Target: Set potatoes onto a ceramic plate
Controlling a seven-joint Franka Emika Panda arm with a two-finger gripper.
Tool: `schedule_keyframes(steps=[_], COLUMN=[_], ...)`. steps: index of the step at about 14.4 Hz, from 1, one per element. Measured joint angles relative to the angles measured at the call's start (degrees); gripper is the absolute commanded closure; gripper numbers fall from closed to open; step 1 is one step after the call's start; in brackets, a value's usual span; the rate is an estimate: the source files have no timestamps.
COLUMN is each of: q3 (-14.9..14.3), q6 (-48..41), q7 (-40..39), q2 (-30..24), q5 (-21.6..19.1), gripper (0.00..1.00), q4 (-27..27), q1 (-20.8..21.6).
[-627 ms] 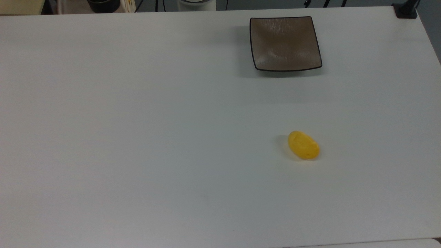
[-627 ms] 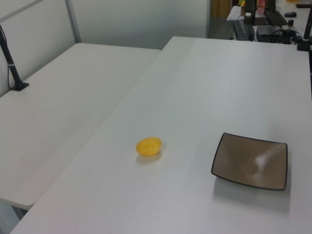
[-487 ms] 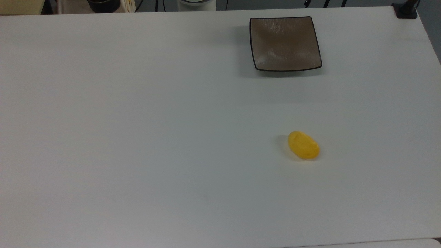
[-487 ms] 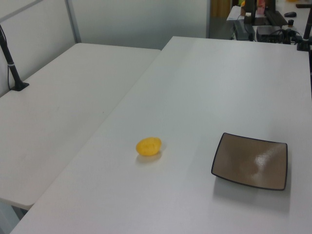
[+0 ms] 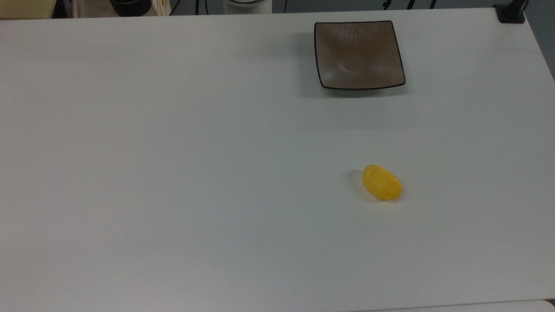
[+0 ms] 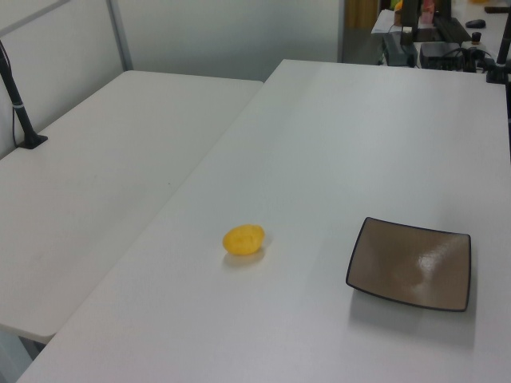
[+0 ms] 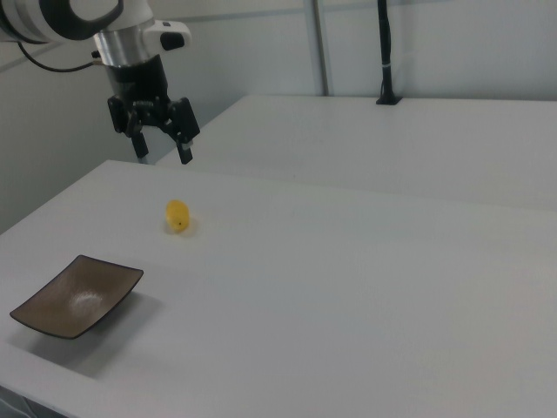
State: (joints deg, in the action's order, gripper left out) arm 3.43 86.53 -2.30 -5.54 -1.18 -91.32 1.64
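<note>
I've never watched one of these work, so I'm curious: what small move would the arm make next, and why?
Probably lower the gripper toward the potato. Its fingers are spread open and hang in the air above the table, while the potato lies untouched, apart from the ceramic plate, which holds nothing yet.

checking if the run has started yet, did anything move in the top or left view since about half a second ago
Only the gripper moved, slightly down in the left view. The potato lies at the same spot on the white table, apart from the empty ceramic plate, which also kept its place.
</note>
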Motion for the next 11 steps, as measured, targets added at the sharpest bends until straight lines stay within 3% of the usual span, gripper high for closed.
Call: schedule_keyframes(steps=[7, 11], q3=[0.1, 0.1], q6=[2.4, 5.7], q7=[-0.1, 0.2], q2=[1.5, 5.6], q5=[0.0, 0.0], gripper=[0.00, 0.00], q4=[-0.8, 2.8], q1=[7.4, 10.7])
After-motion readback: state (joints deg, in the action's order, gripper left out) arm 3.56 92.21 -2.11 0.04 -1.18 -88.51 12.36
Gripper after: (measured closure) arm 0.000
